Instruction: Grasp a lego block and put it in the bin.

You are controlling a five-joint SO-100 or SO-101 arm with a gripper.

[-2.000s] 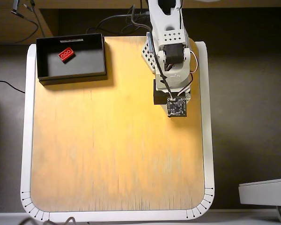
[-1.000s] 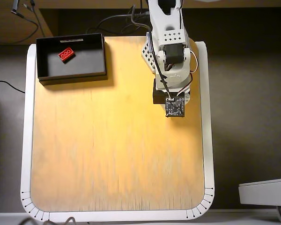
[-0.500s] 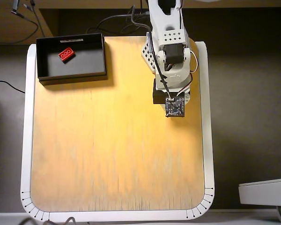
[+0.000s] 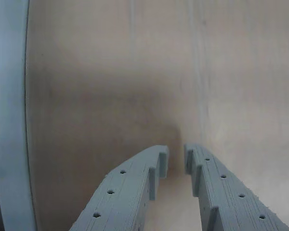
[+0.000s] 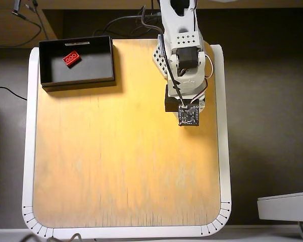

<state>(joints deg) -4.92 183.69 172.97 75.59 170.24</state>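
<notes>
— Brick?
— Red lego block [image 5: 71,58], studs up, lying flat on the floor of the black bin [image 5: 101,63], toward the upper-left part as the overhead view shows it. Turned a little askew to the walls.
— Bin itself?
— At the upper-left corner of the wooden table [image 5: 121,161], white label strip [image 5: 77,44] on the far rim.
— Claw?
— Nearly pressed together in the wrist view, claw [image 4: 176,158] with only a thin slit between the grey fingertips, gripping nothing. Bare wood below it, pale table edge [image 4: 7,120] down the left of that view.
— From above?
— Hidden under the white arm [image 5: 181,55] and the small circuit board [image 5: 188,115], near the right side of the table, well apart from the bin.
</notes>
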